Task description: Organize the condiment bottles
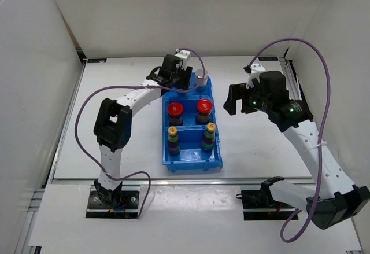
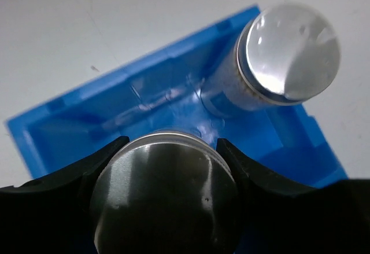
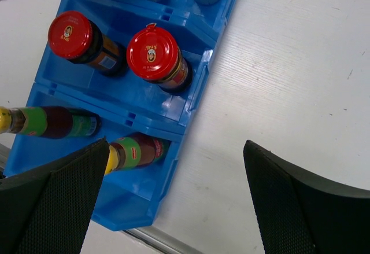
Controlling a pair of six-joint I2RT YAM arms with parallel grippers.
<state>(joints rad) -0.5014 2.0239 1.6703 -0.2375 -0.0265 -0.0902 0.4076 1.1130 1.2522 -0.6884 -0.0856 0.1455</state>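
**Top view.** The left gripper (image 1: pixel 176 79) covers the left half of the far compartment of the blue bin (image 1: pixel 193 161). What it grips is hidden here, and its jaws cannot be read. Just beside it, in the right half of the same compartment, the free silver-capped bottle (image 1: pixel 200 76) shows its cap and part of its body. The middle compartment holds 2 red-capped bottles (image 1: pixel 175 110) (image 1: pixel 203 107). The near compartment holds 2 yellow-capped bottles (image 1: pixel 173 140) (image 1: pixel 209 136). All 4 are upright. The left arm climbs from its base, elbows out to the left and reaches across to the bin's far end. The right arm elbows out to the right from its base, then leans up and inward. The right gripper (image 1: pixel 233 100) hangs over the table (image 1: pixel 260 144) to the right of the bin, apart from it.

**Left wrist view.** The 2 black fingers (image 2: pixel 81 173) are clamped on the cap of the gripped silver-capped bottle (image 2: pixel 165 196), 1 on each side. Its body and base are hidden under the cap, so whether it stands on the bin floor cannot be told. The free silver-capped bottle stands in a corner of the compartment, its label blurred.

**Right wrist view.** The fingers (image 3: pixel 52 202) stand wide apart with nothing between them, above the bin's right edge. Both silver-capped bottles are cut off by the top edge. 1 yellow cap is cut off by the left edge, and the other sits partly behind a finger.
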